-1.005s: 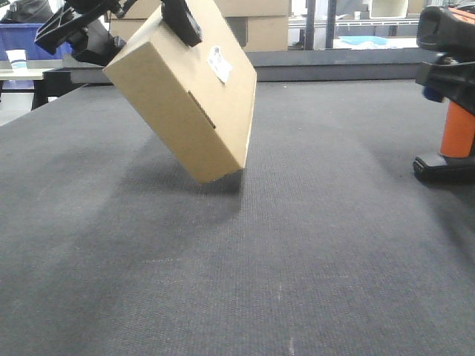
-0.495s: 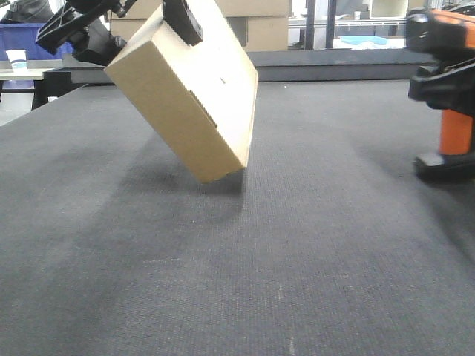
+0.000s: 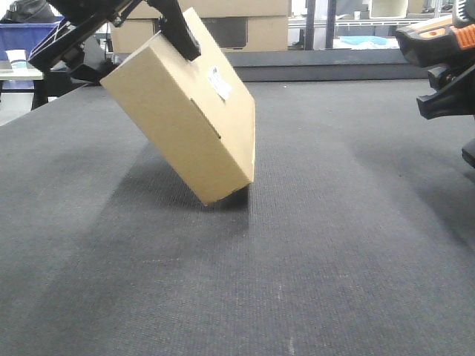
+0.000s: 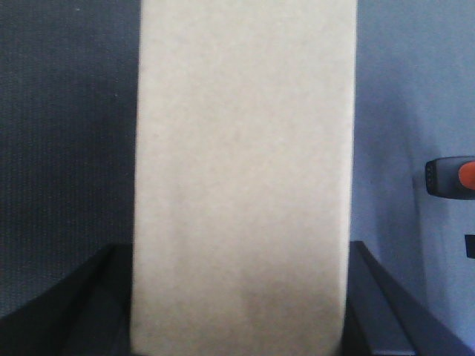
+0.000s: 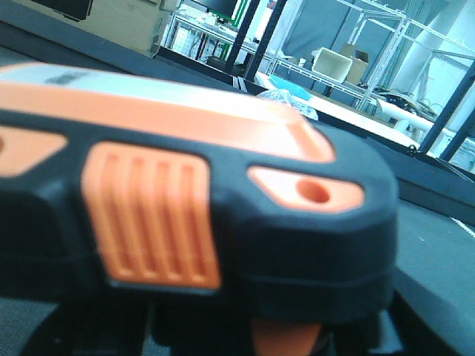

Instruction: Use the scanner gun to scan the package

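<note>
The package, a tan cardboard box with a small white label, hangs tilted, its lowest corner at or just above the dark mat. My left gripper is shut on its upper end, one black finger lying over the labelled face. In the left wrist view the package fills the middle between both fingers. The scanner gun is off the mat at the far right, black and orange head tilted toward the package, with my right gripper shut on it. Its head fills the right wrist view.
Larger cardboard boxes with a dark panel stand behind the table's far edge. A blue bin and a paper cup are at the back left. Metal shelving stands beyond the table.
The scanner gun has left the mat and moved up and right, its head now tipped toward the package. The package has sunk slightly and turned, so the label shows again.
</note>
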Controlling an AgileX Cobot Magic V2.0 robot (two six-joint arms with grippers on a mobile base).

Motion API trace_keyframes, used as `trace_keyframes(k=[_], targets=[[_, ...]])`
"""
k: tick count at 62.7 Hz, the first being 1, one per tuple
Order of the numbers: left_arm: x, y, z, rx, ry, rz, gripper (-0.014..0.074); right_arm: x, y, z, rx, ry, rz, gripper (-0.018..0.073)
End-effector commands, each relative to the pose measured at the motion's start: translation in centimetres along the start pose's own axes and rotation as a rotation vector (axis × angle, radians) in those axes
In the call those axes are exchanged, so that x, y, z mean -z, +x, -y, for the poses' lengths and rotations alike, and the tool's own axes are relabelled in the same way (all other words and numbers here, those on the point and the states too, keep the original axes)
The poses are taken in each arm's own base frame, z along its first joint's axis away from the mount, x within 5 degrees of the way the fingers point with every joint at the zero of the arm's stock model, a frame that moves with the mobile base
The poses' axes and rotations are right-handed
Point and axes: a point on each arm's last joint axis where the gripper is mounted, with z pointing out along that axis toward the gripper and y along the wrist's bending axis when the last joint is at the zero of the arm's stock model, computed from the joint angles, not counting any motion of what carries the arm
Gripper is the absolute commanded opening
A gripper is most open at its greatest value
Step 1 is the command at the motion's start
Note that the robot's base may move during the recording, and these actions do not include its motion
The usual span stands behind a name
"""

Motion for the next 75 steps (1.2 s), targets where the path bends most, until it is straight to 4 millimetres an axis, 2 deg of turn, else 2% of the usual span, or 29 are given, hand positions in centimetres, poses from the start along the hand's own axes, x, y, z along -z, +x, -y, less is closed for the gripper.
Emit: trace_keyframes(k=[1,26,43,50,65,70,75], targets=[[0.3,-0.2,0.1,0.017,0.009,0.017,-0.0111,-0.1,-1.2,0.6,-0.076,0.042,0.08,-0.0162],[0.5,-0.6,-0.1,0.003,0.005,0.035,-0.0111,-0.2,-1.4,0.5,-0.617,0.006,0.099,-0.0163],[0.6,-0.8,-0.5,0.002,-0.008,0.04,-0.0111,-0.5,-0.5,-0.4,-0.6,-0.042,0.069,-0.0163],[0.6,-0.8,-0.5,0.002,-0.008,0.04,-0.0111,-0.4,-0.7,-0.8,-0.579,-0.094,0.08,-0.0163],[0.6,-0.8,-0.5,-0.003,-0.011,0.04,-0.0111,-0.6,-0.9,-0.8,-0.582,-0.092,0.087,-0.016],[0.6,-0.8,-0.5,-0.003,-0.011,0.038,-0.0111,-0.6,-0.9,-0.8,-0.582,-0.092,0.087,-0.0098],[0.6,-0.8,-0.5,-0.003,-0.011,0.036,-0.0111,-0.6,-0.9,-0.8,-0.582,-0.092,0.087,0.002]])
